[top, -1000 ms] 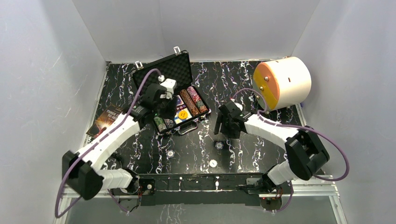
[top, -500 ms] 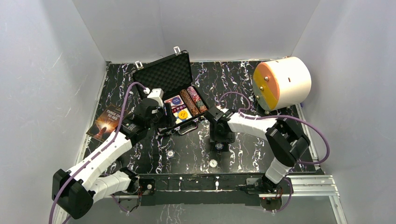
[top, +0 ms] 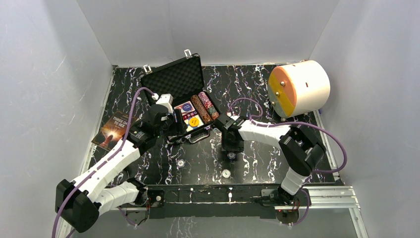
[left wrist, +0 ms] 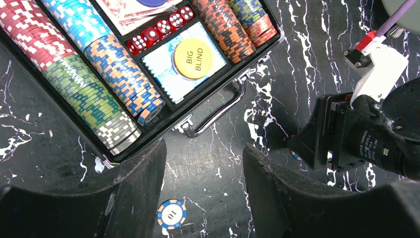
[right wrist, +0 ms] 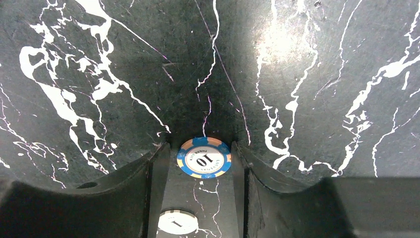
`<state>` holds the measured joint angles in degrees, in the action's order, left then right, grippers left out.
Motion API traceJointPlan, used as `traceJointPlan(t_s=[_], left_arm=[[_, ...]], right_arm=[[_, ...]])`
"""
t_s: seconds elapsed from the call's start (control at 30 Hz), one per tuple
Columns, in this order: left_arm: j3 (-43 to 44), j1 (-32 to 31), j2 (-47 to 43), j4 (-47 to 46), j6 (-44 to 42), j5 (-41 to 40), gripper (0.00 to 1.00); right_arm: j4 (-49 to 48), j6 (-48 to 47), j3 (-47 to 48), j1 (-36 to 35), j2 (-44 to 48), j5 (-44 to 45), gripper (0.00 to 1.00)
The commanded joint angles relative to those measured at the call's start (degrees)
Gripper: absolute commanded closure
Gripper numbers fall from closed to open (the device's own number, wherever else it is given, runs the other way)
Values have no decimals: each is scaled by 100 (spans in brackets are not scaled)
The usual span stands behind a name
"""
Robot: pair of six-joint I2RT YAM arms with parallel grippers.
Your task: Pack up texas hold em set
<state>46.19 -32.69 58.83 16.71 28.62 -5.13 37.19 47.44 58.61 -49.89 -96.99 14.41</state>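
The open black poker case (top: 173, 79) holds rows of chips (left wrist: 84, 89), red dice and a yellow "BIG BLIND" button (left wrist: 193, 58). My left gripper (top: 177, 125) hovers open at the case's front edge, above its handle (left wrist: 218, 111), with nothing between its fingers (left wrist: 133, 198). A loose blue "10" chip (left wrist: 171, 214) lies on the table below it. My right gripper (top: 232, 145) points down at another blue "10" chip (right wrist: 204, 157), which lies flat between its open fingertips (right wrist: 200, 148). A white "1" chip (right wrist: 177, 221) lies nearer its palm.
A large white cylinder with an orange face (top: 299, 88) lies at the back right. A book (top: 113, 129) rests left of the case. Loose chips lie at the front centre (top: 181, 162), (top: 226, 173). The right arm's wrist (left wrist: 356, 139) is close to my left gripper.
The left gripper pulled back from over the case's chip rows to its front edge. The right gripper turned and moved down until it straddled the blue chip.
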Motion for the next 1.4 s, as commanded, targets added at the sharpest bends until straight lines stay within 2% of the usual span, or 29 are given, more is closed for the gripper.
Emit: traceJointPlan(t_s=[0.0,0.27,0.47,0.6,0.67,0.8,0.87,1.0,1.03,1.1,1.17,1.2,1.23,1.37], left_arm=[[-49,28,-62,-23,21,36,43],[-87,33,25,-79,54,142,43],[-46,33,183,-145,61,158,43],[-12,27,204,-92,-11,135,43],[-20,30,198,-68,-23,130,43],[-57,28,217,-77,45,218,42],[-85,30,262,-129,97,395,37],[-126,30,530,-360,86,1234,20],[-265,34,697,-631,246,1585,17],[-439,32,815,-970,491,1990,17],[-700,18,947,-1542,761,2415,26],[-876,-40,1101,-1916,982,2580,35],[-1055,-176,1211,-2309,1104,2603,40],[-1918,-802,1145,-4237,1600,2200,45]], right_arm=[[-89,266,-346,-38,-159,-146,42],[5,228,-827,-38,361,-333,38],[295,205,-599,-35,-21,177,42],[-15,161,-641,-40,-133,119,43],[-231,-10,-702,-39,-117,26,45],[-621,30,-849,-37,2,-45,58],[-660,104,-897,-39,119,101,60],[-719,432,-944,-43,578,438,62],[-835,573,-991,-36,1036,559,61],[-826,740,-977,-37,1406,561,61],[-828,941,-928,-38,1643,382,60],[-962,1098,-908,-36,1765,198,59],[-1088,1256,-894,-36,1871,67,59],[-1661,1763,-800,-36,2026,-482,58]])
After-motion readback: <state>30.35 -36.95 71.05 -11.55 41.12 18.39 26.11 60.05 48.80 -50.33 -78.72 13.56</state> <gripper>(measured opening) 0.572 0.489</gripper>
